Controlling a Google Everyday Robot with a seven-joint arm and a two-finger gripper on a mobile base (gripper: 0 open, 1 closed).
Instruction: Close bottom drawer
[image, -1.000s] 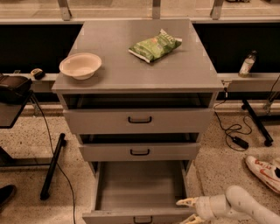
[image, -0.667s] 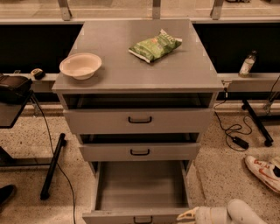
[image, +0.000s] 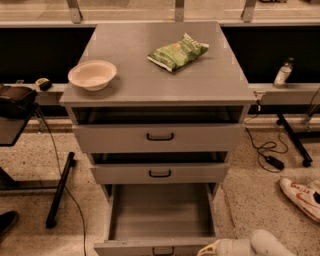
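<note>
While the bottom drawer (image: 160, 216) stayed open, the gripper (image: 204, 249) had dropped beside its front's right corner, grip unreadable, floor (image: 242, 207) rightward.

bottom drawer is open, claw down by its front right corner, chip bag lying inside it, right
Not quite: in the camera view the bag lies on the cabinet top, not in the drawer. The claw is by its front right corner.
</note>
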